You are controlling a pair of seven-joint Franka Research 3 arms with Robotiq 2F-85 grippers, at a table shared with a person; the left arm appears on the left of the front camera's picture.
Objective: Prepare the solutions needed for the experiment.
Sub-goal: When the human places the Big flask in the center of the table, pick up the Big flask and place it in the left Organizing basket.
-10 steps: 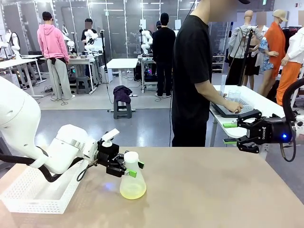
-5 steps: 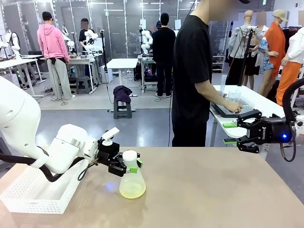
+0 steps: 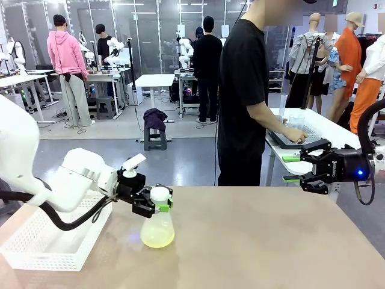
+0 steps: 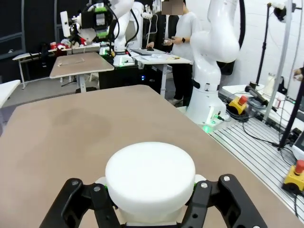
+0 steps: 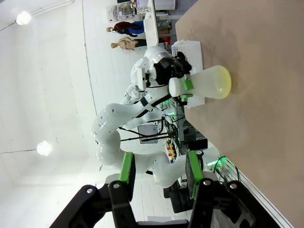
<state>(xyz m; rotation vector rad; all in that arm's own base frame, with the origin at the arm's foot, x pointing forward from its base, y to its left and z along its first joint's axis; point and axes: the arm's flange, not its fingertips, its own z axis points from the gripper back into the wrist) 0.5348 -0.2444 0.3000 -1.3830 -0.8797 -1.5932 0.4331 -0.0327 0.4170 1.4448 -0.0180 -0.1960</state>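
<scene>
A frosted conical flask with a white cap stands upright at the table's left, its base at or just above the tabletop. It holds the solutions, a shallow pale yellow layer at the bottom. My left gripper is shut on the flask's neck just under the cap. In the left wrist view the cap sits between the black fingers. My right gripper hangs open and empty off the table's far right edge. From the right wrist view its green pads stand apart, and the flask is far off.
A white mesh basket sits at the table's left front corner, beside the left arm. A person in black stands beyond the far edge, hands at a tray on a side table. Bare tabletop spreads right of the flask.
The left gripper closed on the flask's neck and carried the flask a little to the left. The right arm has not moved.
</scene>
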